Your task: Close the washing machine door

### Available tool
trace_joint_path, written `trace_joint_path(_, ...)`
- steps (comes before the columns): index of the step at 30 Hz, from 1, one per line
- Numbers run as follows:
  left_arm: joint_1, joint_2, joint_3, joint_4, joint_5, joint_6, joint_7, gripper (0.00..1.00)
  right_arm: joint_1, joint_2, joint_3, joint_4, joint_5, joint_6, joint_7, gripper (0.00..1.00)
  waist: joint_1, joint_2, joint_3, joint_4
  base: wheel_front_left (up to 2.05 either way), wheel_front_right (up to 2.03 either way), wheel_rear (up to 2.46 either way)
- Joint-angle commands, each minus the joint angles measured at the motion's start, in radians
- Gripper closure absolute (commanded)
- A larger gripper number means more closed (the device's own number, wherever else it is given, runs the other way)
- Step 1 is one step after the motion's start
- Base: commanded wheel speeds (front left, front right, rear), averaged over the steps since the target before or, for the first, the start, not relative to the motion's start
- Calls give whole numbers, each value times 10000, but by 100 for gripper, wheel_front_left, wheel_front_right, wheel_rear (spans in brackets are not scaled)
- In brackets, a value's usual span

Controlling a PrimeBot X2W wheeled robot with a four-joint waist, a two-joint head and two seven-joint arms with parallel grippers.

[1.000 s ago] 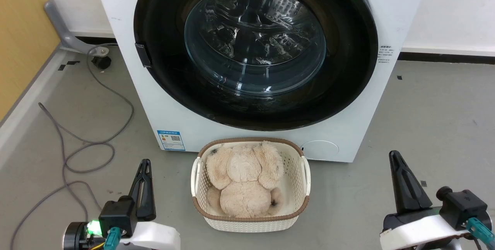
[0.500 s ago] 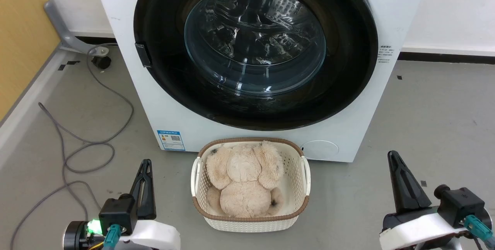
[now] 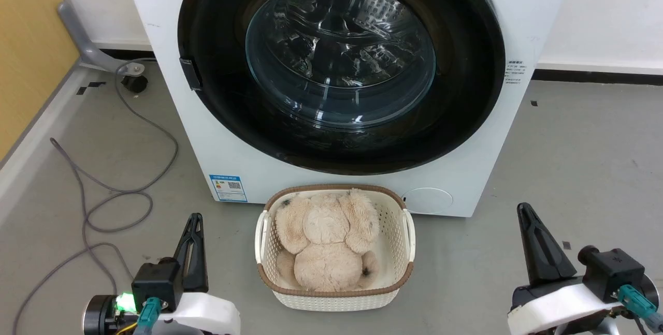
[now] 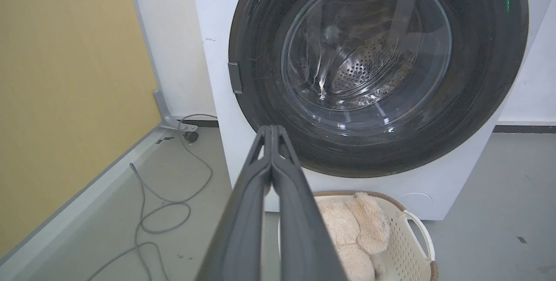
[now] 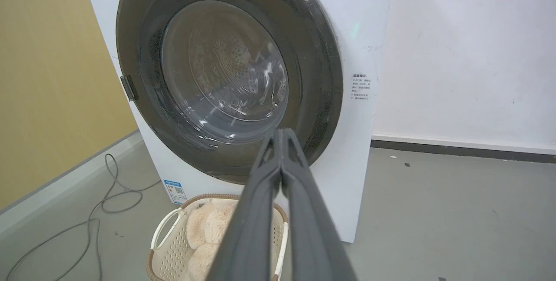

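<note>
Two hands of ours sit low and near us, and both have their fingers pressed together with nothing in them. Our left hand (image 3: 195,218) is at the near left and our right hand (image 3: 523,208) is at the near right, both above the grey floor (image 3: 570,159). Farther off stands the big white washing machine (image 3: 207,133). Its round black washing machine door (image 3: 339,55) lies flat against the front, and we see the shiny drum (image 4: 369,68) through the glass. Just in front of the machine sits a cream basket (image 3: 411,231) with a fluffy tan toy (image 3: 326,244) inside. A grey cable (image 3: 152,204) curls on the floor at the left. A small blue label (image 3: 228,187) is low on the machine.
</note>
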Motion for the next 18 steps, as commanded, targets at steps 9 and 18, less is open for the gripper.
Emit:
trace_joint_path(9,11,-6,66,-112,101,-140,219,100,79,22,-17,-129,-230,-4,201,100,0,-1,2,-16,0,0,0)
trace_joint_path(18,13,-15,103,-173,128,-214,403,100,93,26,-21,-187,-356,-4,386,100,0,-1,5,-33,0,0,0)
